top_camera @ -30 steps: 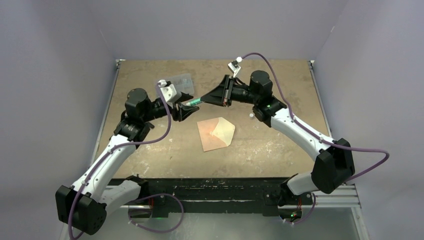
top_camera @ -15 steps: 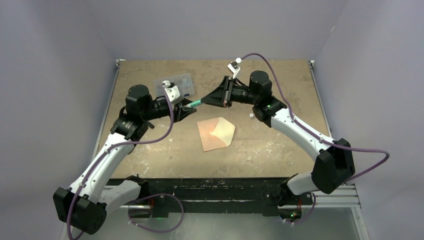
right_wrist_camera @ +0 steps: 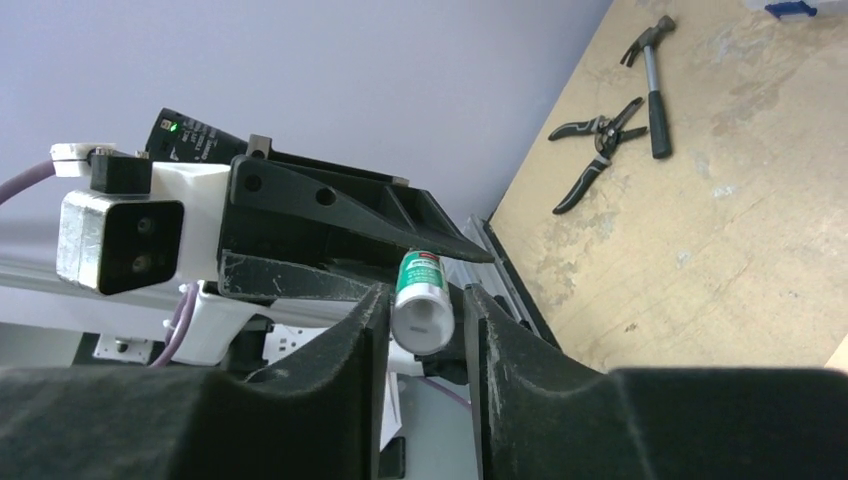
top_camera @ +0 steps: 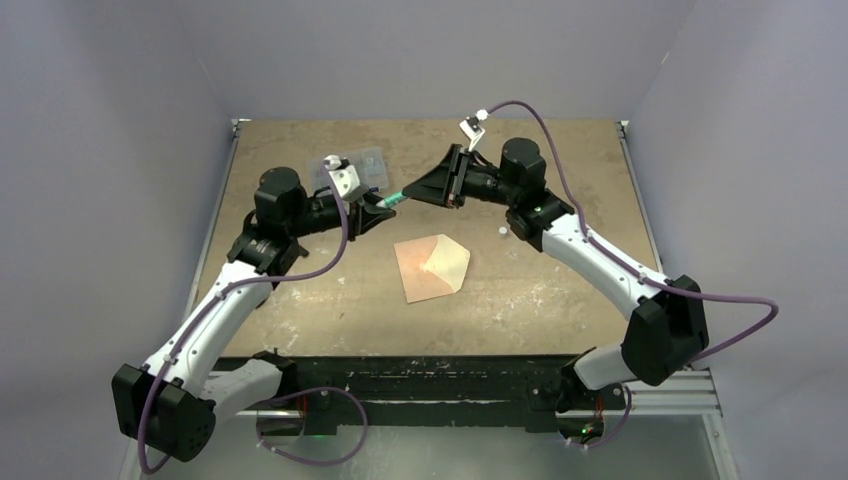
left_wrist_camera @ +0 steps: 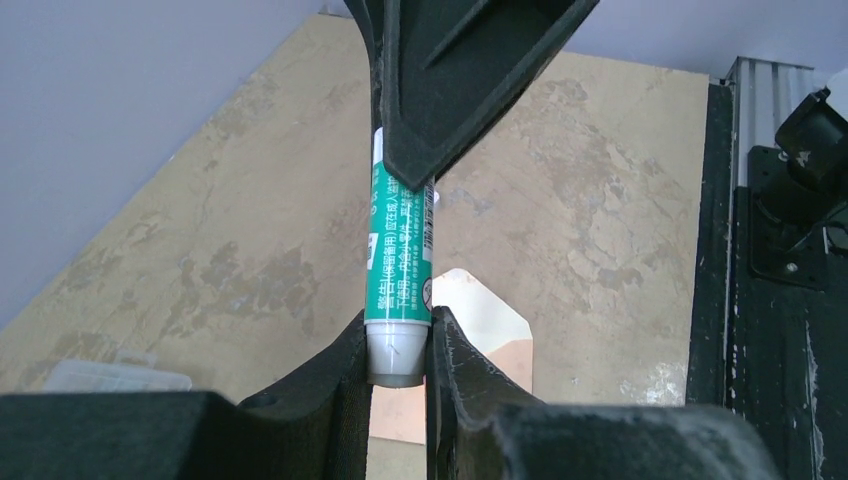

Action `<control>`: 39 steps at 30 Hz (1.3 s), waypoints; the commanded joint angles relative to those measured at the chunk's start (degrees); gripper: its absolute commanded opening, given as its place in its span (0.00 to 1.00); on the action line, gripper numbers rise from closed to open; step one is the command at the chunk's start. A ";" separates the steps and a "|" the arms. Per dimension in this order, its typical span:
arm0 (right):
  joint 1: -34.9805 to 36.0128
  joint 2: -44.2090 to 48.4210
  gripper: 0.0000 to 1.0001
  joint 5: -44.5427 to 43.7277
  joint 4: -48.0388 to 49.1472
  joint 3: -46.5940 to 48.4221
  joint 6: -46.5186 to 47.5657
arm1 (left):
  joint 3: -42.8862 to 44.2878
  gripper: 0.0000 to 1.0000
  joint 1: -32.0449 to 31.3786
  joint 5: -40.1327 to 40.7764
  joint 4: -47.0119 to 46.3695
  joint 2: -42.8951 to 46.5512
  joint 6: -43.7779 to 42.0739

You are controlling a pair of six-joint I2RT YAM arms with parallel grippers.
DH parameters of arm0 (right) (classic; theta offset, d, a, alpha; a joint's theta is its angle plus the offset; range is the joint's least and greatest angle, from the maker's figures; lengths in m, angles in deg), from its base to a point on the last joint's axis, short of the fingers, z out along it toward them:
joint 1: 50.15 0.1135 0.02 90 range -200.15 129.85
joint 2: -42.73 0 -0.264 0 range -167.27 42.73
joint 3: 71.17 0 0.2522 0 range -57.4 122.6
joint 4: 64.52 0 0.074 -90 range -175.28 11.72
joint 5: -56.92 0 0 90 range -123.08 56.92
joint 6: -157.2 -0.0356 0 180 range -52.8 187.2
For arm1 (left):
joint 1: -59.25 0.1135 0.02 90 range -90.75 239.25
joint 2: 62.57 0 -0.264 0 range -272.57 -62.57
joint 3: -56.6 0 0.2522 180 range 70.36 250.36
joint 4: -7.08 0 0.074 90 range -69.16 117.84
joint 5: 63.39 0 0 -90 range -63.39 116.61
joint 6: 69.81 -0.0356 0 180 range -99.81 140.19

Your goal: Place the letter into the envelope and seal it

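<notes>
The envelope [top_camera: 432, 267] lies flat mid-table, its pale cream flap open and pointing right; it also shows in the left wrist view [left_wrist_camera: 490, 325]. The letter does not show as a separate sheet. A green-and-white glue stick [top_camera: 390, 201] hangs in the air between both grippers, above and left of the envelope. My left gripper [top_camera: 378, 207] is shut on the stick's white end [left_wrist_camera: 398, 350]. My right gripper [top_camera: 405, 195] has its jaws around the stick's other end [right_wrist_camera: 420, 300], with a small gap showing beside it.
A clear plastic box [top_camera: 360, 165] sits at the back left, behind the left wrist. A small white speck [top_camera: 502, 230] lies right of the envelope. A hammer [right_wrist_camera: 655, 90] and pruning shears lie on a wooden surface in the right wrist view.
Both grippers and the glue stick have barely moved. The envelope has not moved.
</notes>
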 commanded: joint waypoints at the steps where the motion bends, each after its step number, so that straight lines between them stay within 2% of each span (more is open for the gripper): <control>1: 1.39 -1.59 0.41 -1.19 1.90 2.58 1.33 | -0.39 0.00 0.08 -0.04 -8.58 -0.49 3.84; 2: 1.55 -1.82 0.46 -1.27 2.46 2.59 1.21 | -0.36 0.00 0.08 0.44 -8.50 -0.67 3.95; 6: 2.19 -2.83 0.51 -0.62 2.47 3.78 1.60 | -0.02 0.00 0.08 2.60 -8.35 -1.45 4.74; 20: 2.66 -5.46 0.45 -3.21 3.55 5.54 2.85 | 0.11 0.00 0.08 1.48 -7.07 -2.81 4.83; 28: 2.97 -5.59 0.31 -2.67 3.81 6.13 3.18 | 0.32 0.00 0.08 1.21 -6.33 -3.21 4.41; 32: 3.11 -5.70 0.17 -2.21 3.61 6.58 3.47 | 0.66 0.00 0.08 1.96 -6.15 -3.34 4.43; 33: 3.09 -5.61 0.11 -2.35 3.54 6.57 3.64 | 0.85 0.04 0.08 3.18 -6.11 -3.34 4.87; 35: 3.15 -5.16 0.00 -3.36 2.86 6.42 4.47 | 1.19 0.21 0.08 6.40 -6.02 -3.30 6.30; 36: 3.14 -4.78 0.00 -4.17 2.70 6.22 5.20 | 1.31 0.31 0.08 7.88 -5.79 -3.26 6.61; 39: 3.11 -2.99 0.00 -7.96 2.88 4.66 7.76 | 1.47 0.51 0.08 11.05 -4.92 -2.81 7.15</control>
